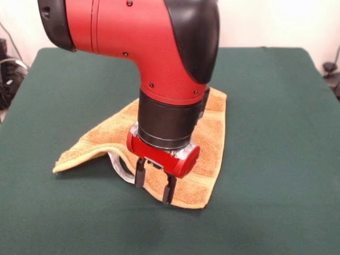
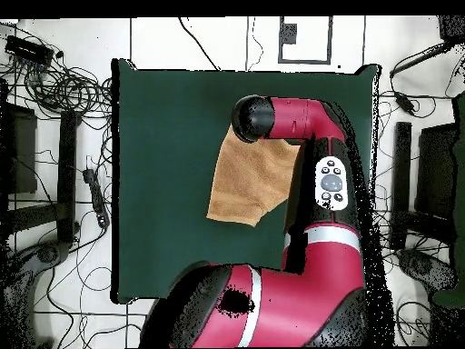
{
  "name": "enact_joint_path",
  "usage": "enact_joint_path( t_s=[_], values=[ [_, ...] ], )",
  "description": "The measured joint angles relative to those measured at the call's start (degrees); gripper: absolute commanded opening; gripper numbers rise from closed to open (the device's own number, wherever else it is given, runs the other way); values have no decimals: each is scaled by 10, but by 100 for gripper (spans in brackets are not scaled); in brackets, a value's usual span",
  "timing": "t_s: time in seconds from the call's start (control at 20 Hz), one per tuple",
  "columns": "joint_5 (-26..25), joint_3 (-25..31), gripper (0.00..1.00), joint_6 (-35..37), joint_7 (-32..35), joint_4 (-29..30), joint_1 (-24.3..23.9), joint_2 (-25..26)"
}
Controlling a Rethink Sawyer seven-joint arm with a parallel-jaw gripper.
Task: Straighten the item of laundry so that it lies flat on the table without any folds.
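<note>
Dark green felt covered the counter, which filled most of the front view and ran bare along its near edge. Just beyond that bare strip stood the gripper, its two black fingers apart with a clear gap between them and nothing held, tips down at the near hem of the item of laundry. That golden-orange towel lay around the middle of the counter, its near right corner flat while its left side was lifted into a low tent, the left corner drooping back to the felt. A woven band ran along its near edge. Its long axis ran from the near side toward the robot, slightly slanted. The red and black arm rose behind the gripper and hid the towel's centre and far left part. From overhead the arm covered the gripper entirely and the towel's edge beside it, so the full outline could not be made out.
</note>
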Motion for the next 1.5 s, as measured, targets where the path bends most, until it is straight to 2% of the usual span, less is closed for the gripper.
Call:
enact_joint_path(
  t_s=[0.2, 0.3, 0.55, 0.7, 0.9, 1.5],
  values=[
    [-30, 28, 100, -17, -28, 11, -27, -16],
    [-56, 46, 100, -37, -65, 18, -56, -30],
    [-84, 54, 100, -52, -124, 32, -92, -55],
    [-86, 54, 100, -52, -135, 41, -98, -72],
    [-85, 54, 100, -52, -136, 50, -89, -96],
    [-69, 63, 100, -33, -136, 46, -24, -112]
  ],
)
